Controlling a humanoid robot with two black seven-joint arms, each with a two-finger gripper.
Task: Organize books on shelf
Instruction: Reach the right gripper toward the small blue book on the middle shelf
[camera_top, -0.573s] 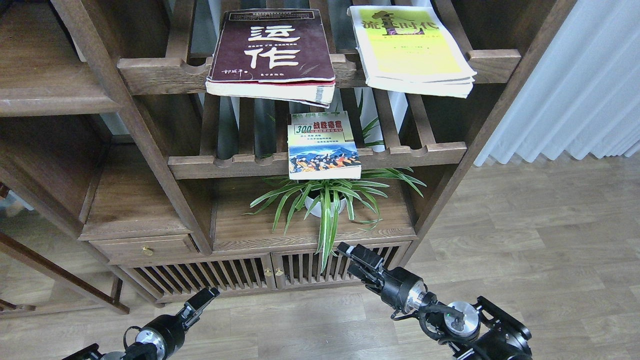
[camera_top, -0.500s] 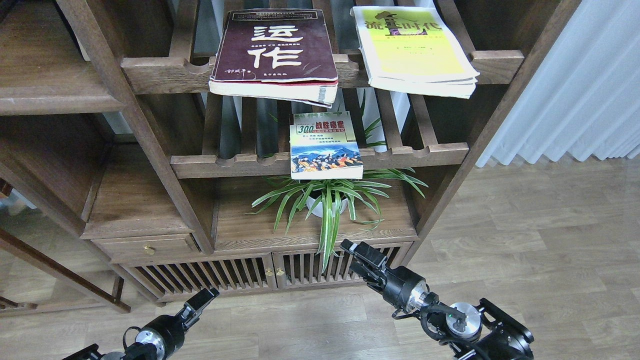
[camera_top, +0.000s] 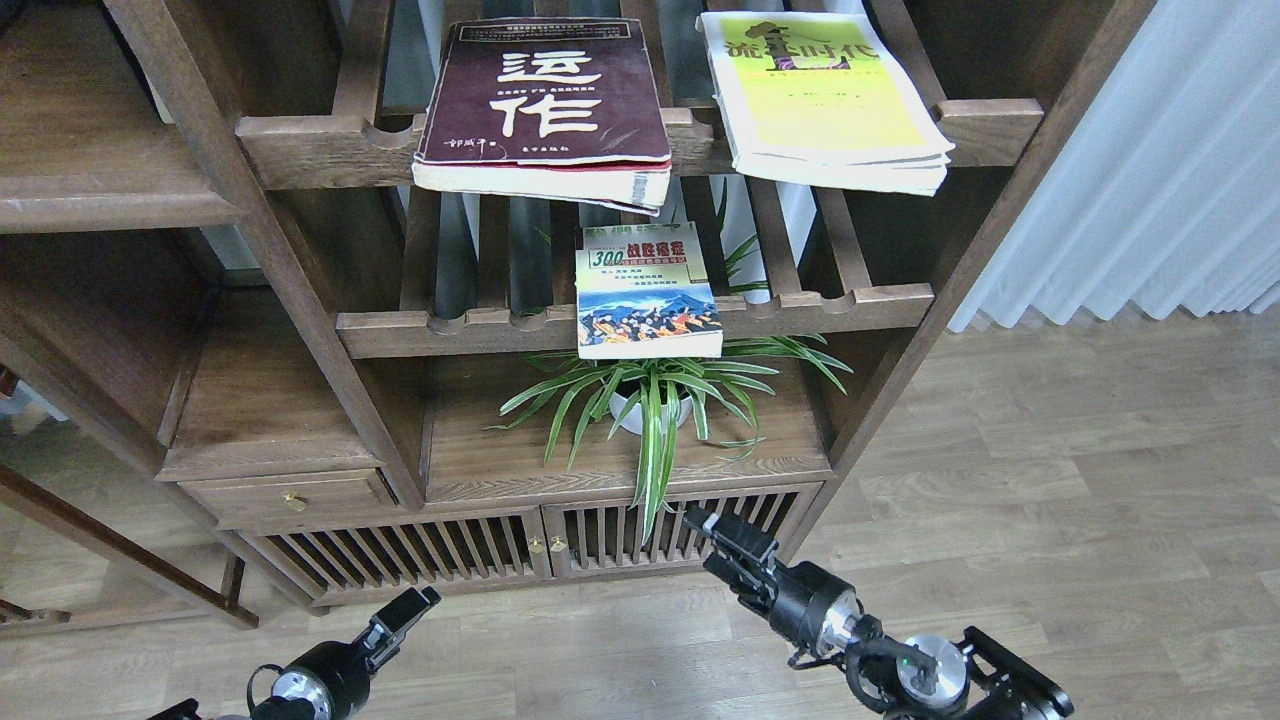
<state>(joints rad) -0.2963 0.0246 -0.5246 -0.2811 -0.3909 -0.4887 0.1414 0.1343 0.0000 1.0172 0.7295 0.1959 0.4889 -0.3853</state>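
Presently, three books lie flat on the slatted racks of the wooden bookcase, none on a solid board. The maroon book (camera_top: 545, 95) with large cream characters rests on the upper rack at about 12 o'clock, its front edge overhanging the notched rail. The lime-yellow book (camera_top: 822, 95), white-bordered, lies just beside it at 1 o'clock on the same rack, apart from the maroon one and also overhanging. The "300" book (camera_top: 645, 290) sits on the lower rack (camera_top: 450, 325) near centre, below the gap between the other two, its front edge past the rail.

The solid shelf (camera_top: 490, 462) of dark brown wood lies at 6 o'clock from the "300" book and bears a potted spider plant (camera_top: 650, 395) (leaves drooping over the rounded front edge).

The left gripper (camera_top: 410, 607) is at 7 o'clock, low over the wooden floor (camera_top: 1050, 480), well apart from every book; its fingers are seen too dark and end-on to tell whether they are apart. The right gripper (camera_top: 725, 545) is at 5 o'clock, before the slatted cabinet doors (camera_top: 450, 550), holding nothing; its finger spacing likewise cannot be told.
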